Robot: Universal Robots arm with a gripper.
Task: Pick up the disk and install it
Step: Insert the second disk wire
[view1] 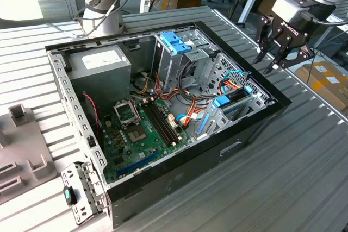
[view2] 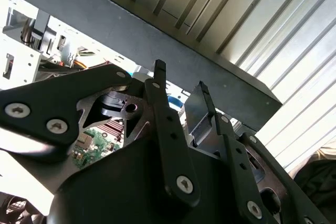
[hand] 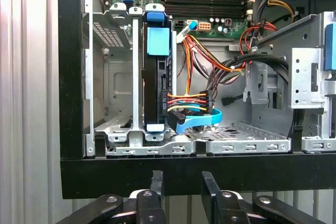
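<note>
The tool point(view1: 278, 58) hangs in the air just outside the open computer case point(view1: 239, 145), past its black wall on the exterior view's right. Its fingers point(hand: 156, 182) stand apart with a plain gap between them, and nothing is held or touched. In both wrist views the fingertips sit just off the case's black rim. The disk point(hand: 157, 72) sits on edge inside the case, in the metal drive bay point(hand: 121, 135) by that same wall (blue rails at its ends, coloured cables plugged into it). A white sticker shows on the grey power supply point(view1: 100, 66) at the case's far corner; its print is too small to read. The case lies on the ribbed counter point(view1: 304, 177).
</note>
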